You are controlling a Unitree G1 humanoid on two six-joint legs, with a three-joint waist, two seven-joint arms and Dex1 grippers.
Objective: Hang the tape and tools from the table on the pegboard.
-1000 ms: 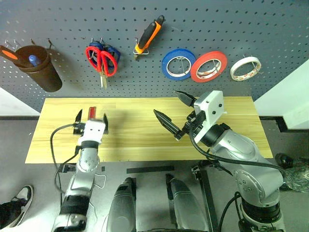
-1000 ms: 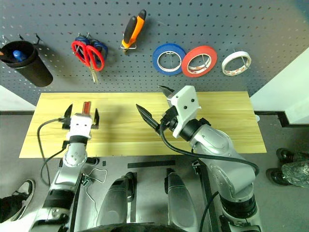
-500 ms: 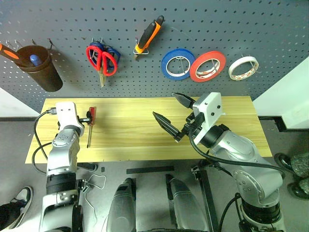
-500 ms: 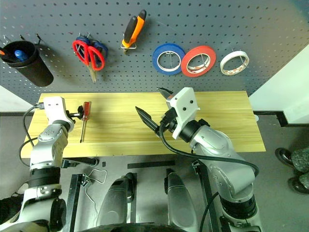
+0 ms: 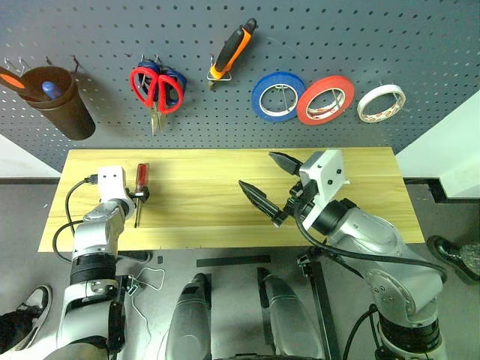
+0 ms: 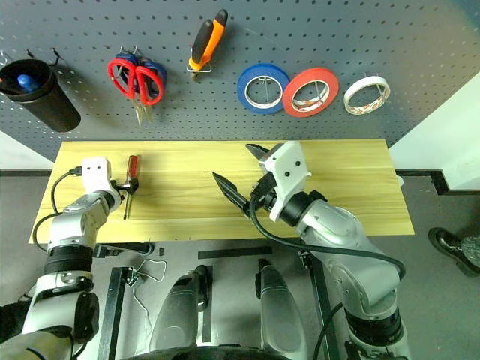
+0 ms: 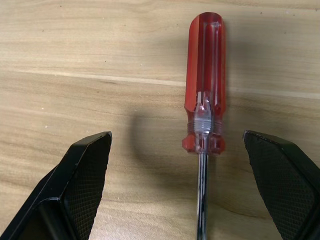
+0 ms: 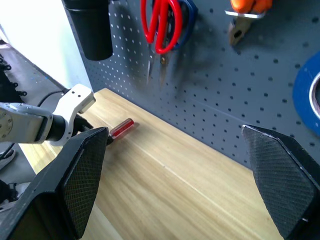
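A red-handled screwdriver (image 7: pixel 205 75) lies on the table (image 5: pixel 202 187) near its left end, handle towards the pegboard (image 5: pixel 112 30). My left gripper (image 7: pixel 177 135) is open, one finger on each side of the screwdriver (image 5: pixel 141 178) where handle meets shaft, touching nothing. My right gripper (image 5: pixel 256 169) hovers open and empty over the table's middle. On the pegboard hang the red scissors (image 5: pixel 156 84), the orange-and-black pliers (image 5: pixel 232 49) and the white tape (image 5: pixel 381 103).
A blue roll (image 5: pixel 277 96) and a red roll (image 5: pixel 325 100) hang between the pliers and the white tape. Blue-handled scissors sit behind the red ones. A brown cup (image 5: pixel 58 105) holding small items hangs at the pegboard's far left.
My left arm swung out to the left and its wrist tipped down, so the open gripper now points at the screwdriver from the left. The right arm stayed still.
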